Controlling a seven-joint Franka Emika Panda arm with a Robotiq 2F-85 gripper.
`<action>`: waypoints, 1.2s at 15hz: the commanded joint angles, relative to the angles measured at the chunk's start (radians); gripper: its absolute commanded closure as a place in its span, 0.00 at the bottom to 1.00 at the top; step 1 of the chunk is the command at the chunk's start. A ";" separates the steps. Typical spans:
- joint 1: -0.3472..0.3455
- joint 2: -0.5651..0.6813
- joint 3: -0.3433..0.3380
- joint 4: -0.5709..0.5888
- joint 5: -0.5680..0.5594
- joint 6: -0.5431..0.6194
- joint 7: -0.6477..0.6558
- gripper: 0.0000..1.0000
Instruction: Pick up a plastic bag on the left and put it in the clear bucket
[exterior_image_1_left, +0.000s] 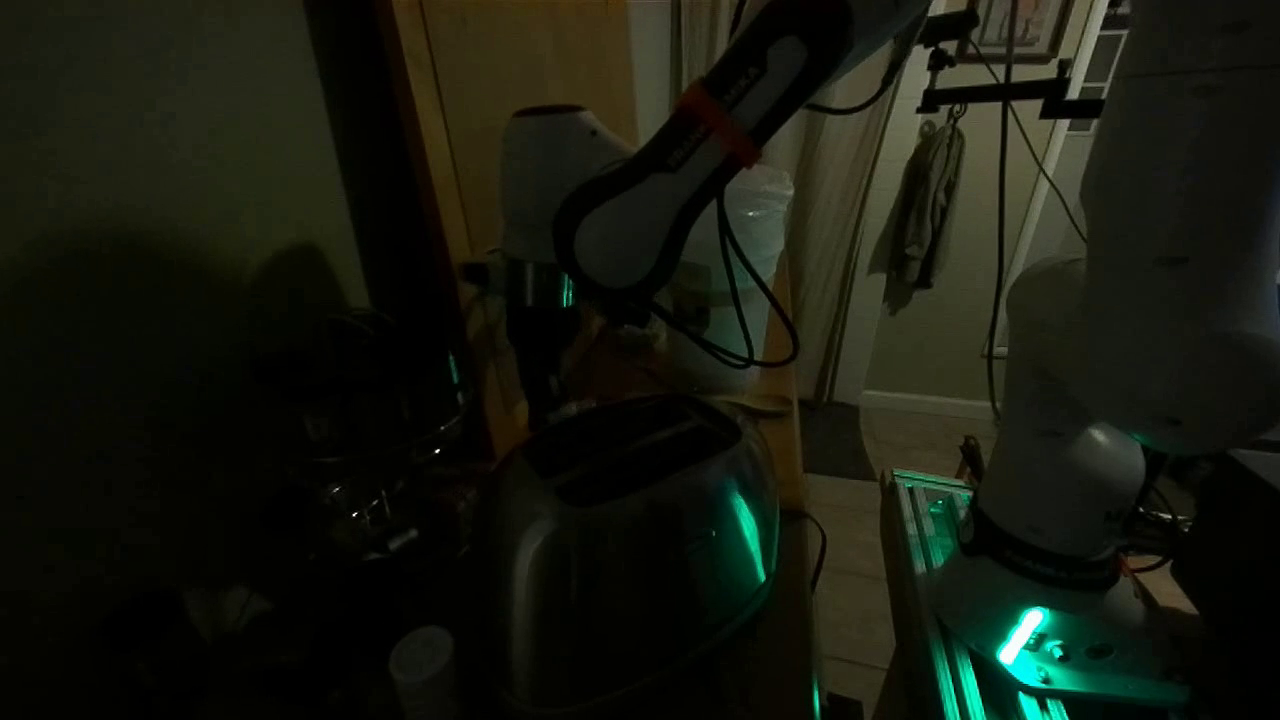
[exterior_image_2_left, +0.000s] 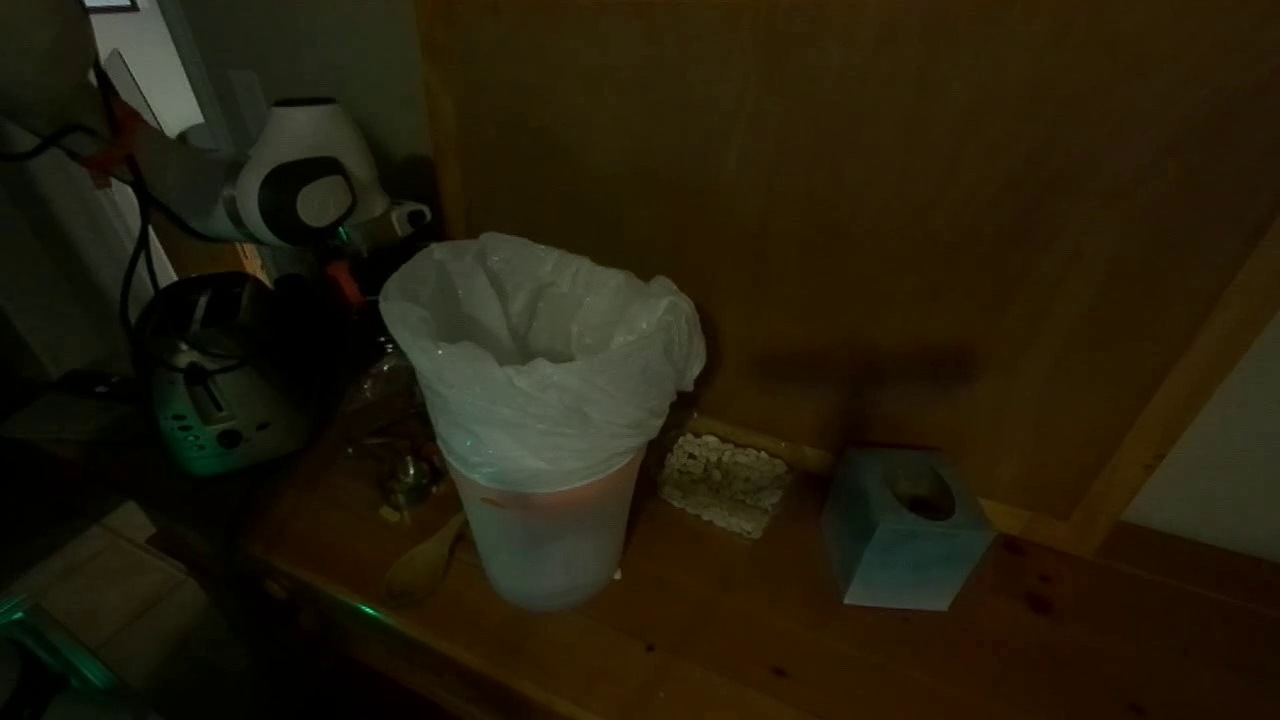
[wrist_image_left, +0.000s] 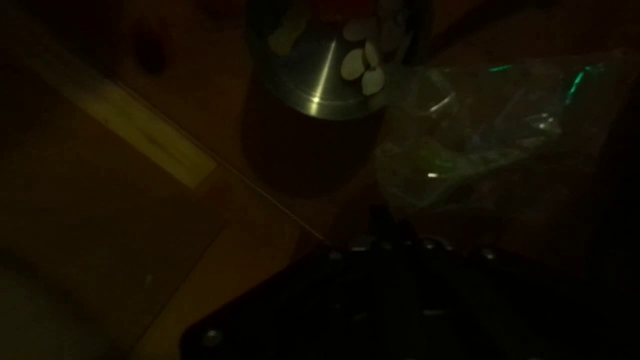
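A: What writing is legible?
B: In an exterior view, lettering (exterior_image_1_left: 690, 148) on the arm (exterior_image_1_left: 625, 230) shows parts of "FRANKA EMIKA"; a red band (exterior_image_1_left: 722, 125) crosses it.
A: What obstructs?
B: The metal toaster (exterior_image_1_left: 630, 570), lit green on one flank, masks the lower ends of the jaws. A pale canister (exterior_image_1_left: 422, 662) stands near it. A garment (exterior_image_1_left: 930, 205) hangs in the background.
A: Position of the clear bucket (exterior_image_2_left: 550, 550)?
B: In an exterior view, it stands upright on the wooden worktop (exterior_image_2_left: 700, 665), a white liner (exterior_image_2_left: 540, 425) draped over its upper part. Marks by the toaster's buttons (exterior_image_2_left: 230, 438) are too dark to read. A wooden spoon (exterior_image_2_left: 423, 565) lies just beside the bucket. On the opposite side sit a pale, pebbly-surfaced piece (exterior_image_2_left: 725, 488) and, farther off, a blue box (exterior_image_2_left: 905, 545) with an oval opening.
A: And the wrist view?
B: The plastic bag (wrist_image_left: 475, 145), clear and crumpled, lies on the worktop just beside a metal dish (wrist_image_left: 325, 111) holding pale oval pieces (wrist_image_left: 353, 64). The jaws show as a dark mass at the lower edge, near the bag. They are shut, but I cannot tell whether they touch it.
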 joint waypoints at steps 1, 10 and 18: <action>-0.012 -0.081 0.006 0.004 -0.061 -0.063 0.074 1.00; -0.007 -0.142 0.000 0.009 -0.060 -0.121 0.114 1.00; -0.048 -0.421 -0.024 0.033 -0.132 -0.324 0.145 1.00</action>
